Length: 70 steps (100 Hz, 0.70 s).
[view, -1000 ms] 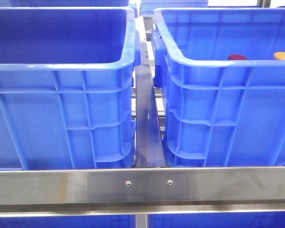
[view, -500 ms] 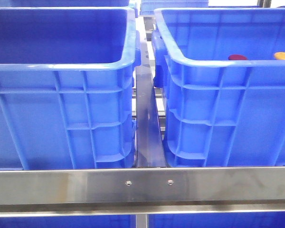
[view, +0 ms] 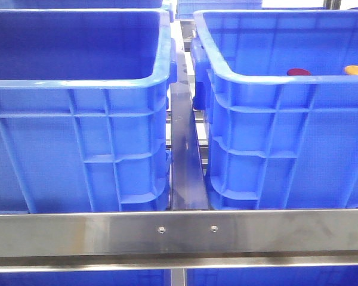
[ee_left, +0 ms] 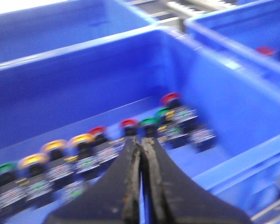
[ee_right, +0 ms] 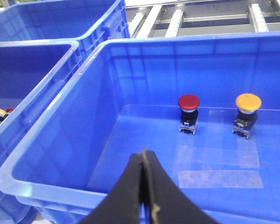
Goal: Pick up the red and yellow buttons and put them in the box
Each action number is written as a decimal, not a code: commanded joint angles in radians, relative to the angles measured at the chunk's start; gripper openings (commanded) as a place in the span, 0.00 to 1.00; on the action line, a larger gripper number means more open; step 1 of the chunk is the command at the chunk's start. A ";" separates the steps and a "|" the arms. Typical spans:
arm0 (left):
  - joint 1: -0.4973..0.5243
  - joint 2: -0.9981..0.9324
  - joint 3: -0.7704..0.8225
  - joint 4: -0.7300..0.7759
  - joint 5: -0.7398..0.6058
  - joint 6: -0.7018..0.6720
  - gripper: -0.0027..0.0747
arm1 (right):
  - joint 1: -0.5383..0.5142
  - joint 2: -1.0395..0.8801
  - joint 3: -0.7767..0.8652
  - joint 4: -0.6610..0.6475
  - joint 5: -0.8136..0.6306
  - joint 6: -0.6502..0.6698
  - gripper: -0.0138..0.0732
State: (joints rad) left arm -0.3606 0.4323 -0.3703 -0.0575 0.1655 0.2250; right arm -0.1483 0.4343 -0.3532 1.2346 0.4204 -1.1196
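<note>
Presently, two blue crates are seen side by side in the front view, parted by a narrow metal rail [view: 185, 155] and fronted by a steel crossbar [view: 179, 233]. In the right-hand box [view: 274, 83], the red button [view: 298, 72] and the yellow button [view: 356, 70] are just visible above the near rim, the red one to the left of the yellow one and well apart from it.

From the right wrist view, both buttons are shown standing upright on the floor of that box [ee_right: 60, 135] near its far wall — the red button [ee_right: 189, 102] and the yellow button [ee_right: 248, 101], each a domed cap mounted on a small dark body. The right gripper [ee_right: 143, 186] is held above the near side of this box, its fingers [ee_right: 130, 196] pressed together with nothing between them, and it is well apart from both buttons.

The left wrist view is blurred. The left gripper [ee_left: 141, 186] is seen over the left crate [ee_left: 84, 88], its fingers [ee_left: 128, 186] closed against each other and empty. Beyond them, a row of buttons [ee_left: 102, 149] is laid along the crate's floor — caps that appear to be green, yellow and red, though detail is lost to the blur. A red cap [ee_left: 265, 51] in the neighbouring box is faintly made out at the edge of that view.
</note>
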 commanded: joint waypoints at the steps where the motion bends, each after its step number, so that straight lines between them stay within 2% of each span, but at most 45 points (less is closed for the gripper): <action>1: 0.061 -0.052 0.009 0.033 -0.093 -0.070 0.01 | -0.001 0.004 -0.024 0.020 -0.014 -0.002 0.08; 15: 0.156 -0.151 0.066 0.128 -0.091 -0.235 0.01 | -0.001 0.004 -0.024 0.020 -0.014 -0.002 0.08; 46: 0.388 -0.343 0.206 0.088 -0.082 -0.237 0.01 | -0.001 0.004 -0.024 0.020 -0.014 -0.002 0.08; 57: 0.435 -0.370 0.261 0.016 -0.087 -0.237 0.01 | -0.001 0.004 -0.024 0.020 -0.014 -0.002 0.08; 70: 0.463 -0.394 0.329 0.015 -0.123 -0.237 0.01 | -0.001 0.004 -0.024 0.020 -0.014 -0.002 0.08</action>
State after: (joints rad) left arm 0.0862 0.0417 -0.0516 -0.0229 0.1573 0.0000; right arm -0.1483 0.4343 -0.3532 1.2329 0.4204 -1.1193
